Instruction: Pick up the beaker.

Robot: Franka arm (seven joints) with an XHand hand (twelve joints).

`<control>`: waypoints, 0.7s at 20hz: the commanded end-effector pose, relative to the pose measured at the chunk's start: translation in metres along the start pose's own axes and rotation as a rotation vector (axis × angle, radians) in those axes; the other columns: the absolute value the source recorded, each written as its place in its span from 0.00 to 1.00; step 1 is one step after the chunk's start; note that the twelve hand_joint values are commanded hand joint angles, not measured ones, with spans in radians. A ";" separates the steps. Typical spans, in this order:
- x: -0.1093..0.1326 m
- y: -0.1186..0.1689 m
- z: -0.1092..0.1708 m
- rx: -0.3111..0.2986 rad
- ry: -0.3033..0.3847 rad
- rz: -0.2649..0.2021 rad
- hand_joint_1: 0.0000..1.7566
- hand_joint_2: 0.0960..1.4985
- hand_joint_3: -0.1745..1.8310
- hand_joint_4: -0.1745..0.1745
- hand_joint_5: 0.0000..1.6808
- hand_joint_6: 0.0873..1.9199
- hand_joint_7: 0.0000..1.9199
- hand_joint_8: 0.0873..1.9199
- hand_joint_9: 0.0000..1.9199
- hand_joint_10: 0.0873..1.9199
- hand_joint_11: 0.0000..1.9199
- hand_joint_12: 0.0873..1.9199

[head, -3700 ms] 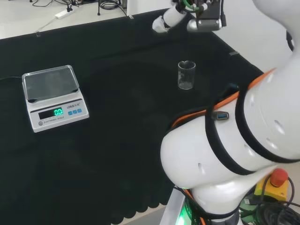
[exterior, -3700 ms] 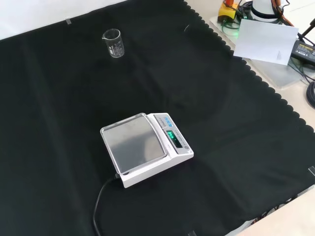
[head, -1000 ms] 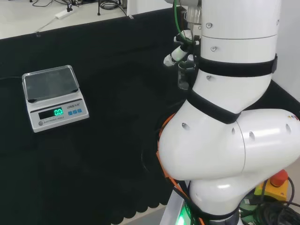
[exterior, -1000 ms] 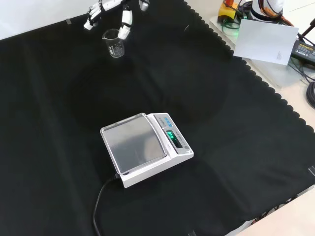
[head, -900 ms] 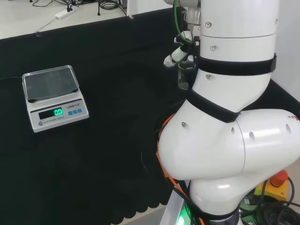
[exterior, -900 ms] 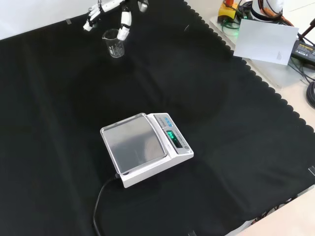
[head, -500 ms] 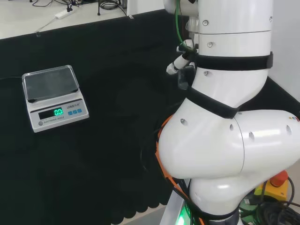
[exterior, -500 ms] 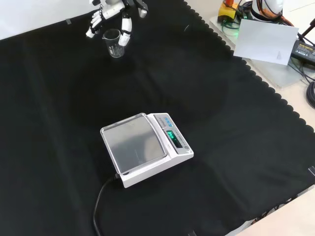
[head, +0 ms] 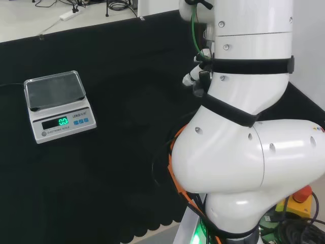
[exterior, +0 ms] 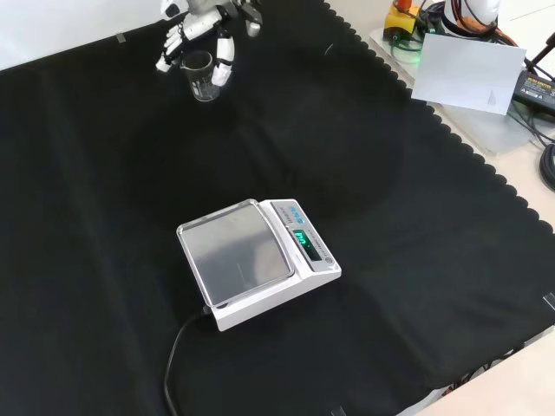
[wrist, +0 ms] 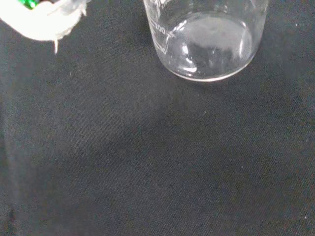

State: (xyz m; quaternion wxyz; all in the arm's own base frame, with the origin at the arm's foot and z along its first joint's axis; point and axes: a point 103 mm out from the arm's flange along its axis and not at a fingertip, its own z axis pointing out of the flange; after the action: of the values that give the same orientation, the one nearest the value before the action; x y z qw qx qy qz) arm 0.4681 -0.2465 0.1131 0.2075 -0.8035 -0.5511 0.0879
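Beaker upright on black cloth, robot hand above, fingers spread either side.

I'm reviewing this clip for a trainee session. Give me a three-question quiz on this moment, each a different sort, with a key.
1. True or false: the beaker is lifted off the cloth.
2. In the front view, the hand has fingers on: A) one side of the beaker, B) both sides, C) the scale.
3. What does the beaker hold?

Key:
1. False; in the wrist view its base rests on the cloth.
2. B.
3. Nothing visible; it looks empty.
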 end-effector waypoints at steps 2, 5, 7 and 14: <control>0.001 0.000 0.014 -0.007 0.006 0.002 0.44 0.33 0.26 0.58 0.11 0.00 0.07 0.34 0.18 0.45 0.07 0.76; 0.002 -0.001 0.014 -0.013 0.010 0.013 0.46 0.32 0.29 0.57 0.14 0.00 0.12 0.35 0.25 0.42 0.13 0.74; 0.003 0.000 0.014 -0.031 0.024 0.017 0.48 0.31 0.31 0.57 0.16 0.00 0.15 0.35 0.28 0.40 0.16 0.73; 0.007 0.000 0.015 -0.111 0.054 0.013 0.58 0.30 0.41 0.51 0.33 0.15 0.42 0.35 0.54 0.30 0.37 0.63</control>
State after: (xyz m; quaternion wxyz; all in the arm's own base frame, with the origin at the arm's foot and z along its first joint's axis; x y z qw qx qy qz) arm 0.4630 -0.2393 0.0993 0.1925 -0.8151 -0.5432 0.0582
